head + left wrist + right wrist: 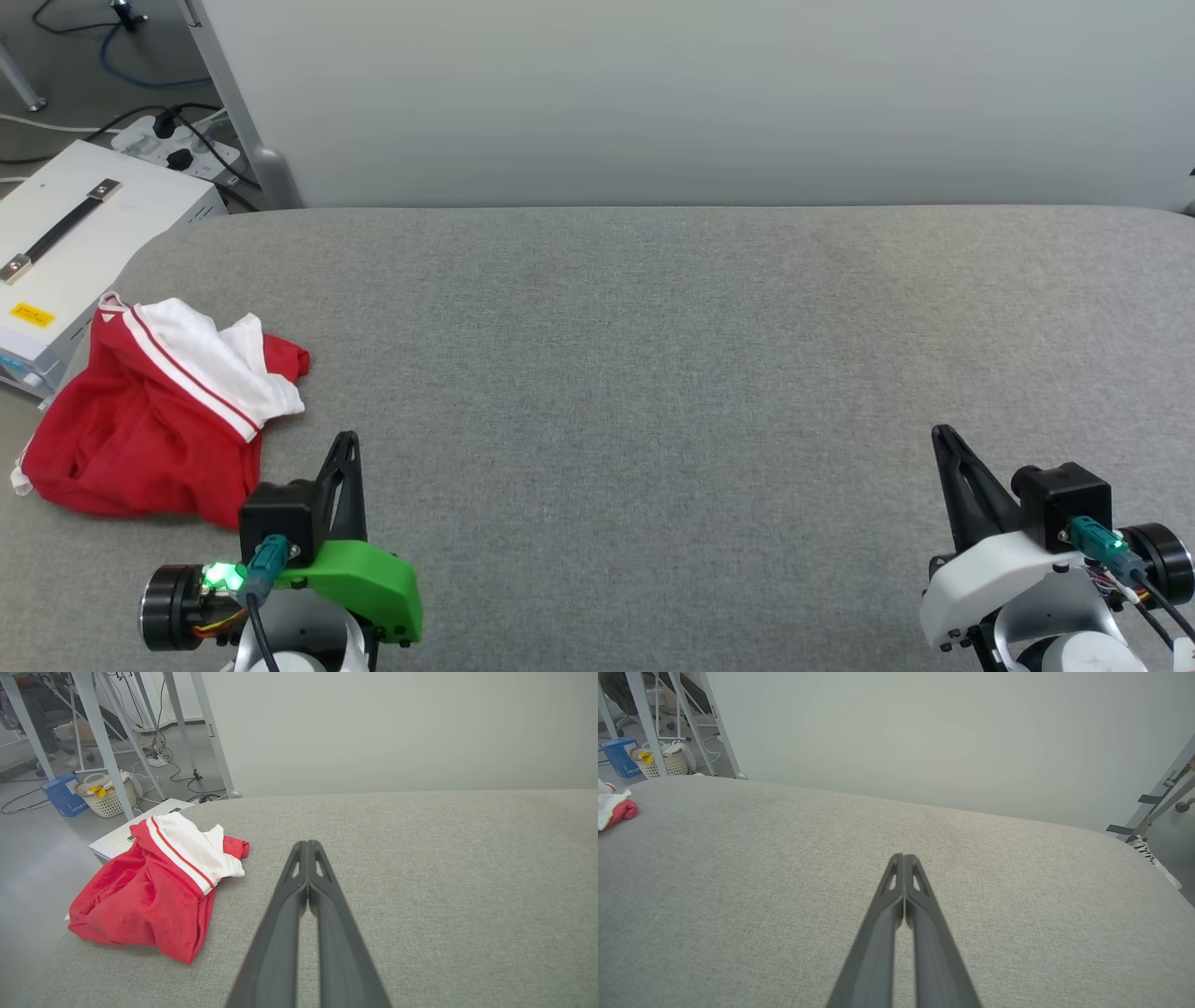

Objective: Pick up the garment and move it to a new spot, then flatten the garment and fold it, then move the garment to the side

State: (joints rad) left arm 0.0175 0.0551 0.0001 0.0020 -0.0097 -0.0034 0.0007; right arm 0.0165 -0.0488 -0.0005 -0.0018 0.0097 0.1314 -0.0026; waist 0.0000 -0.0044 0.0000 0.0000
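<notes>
The garment [149, 420] lies crumpled at the left edge of the grey fabric surface [653, 373], red with a white sleeve and striped trim on top. From the left wrist it shows as the same heap [149, 891], left of the fingers. A small corner of the garment [616, 809] peeks in at the far left of the right wrist view. My left gripper [347, 441] is shut and holds nothing, just right of the garment's near edge. My right gripper [941, 434] is shut too, far off at the lower right over bare fabric.
A white box with a black handle [65, 243] stands on the floor beside the surface's left edge, with a power strip and cables [177, 145] behind it. A pale wall [700, 93] runs along the far edge. A white basket [105, 795] and metal frame legs [100, 737] stand on the floor.
</notes>
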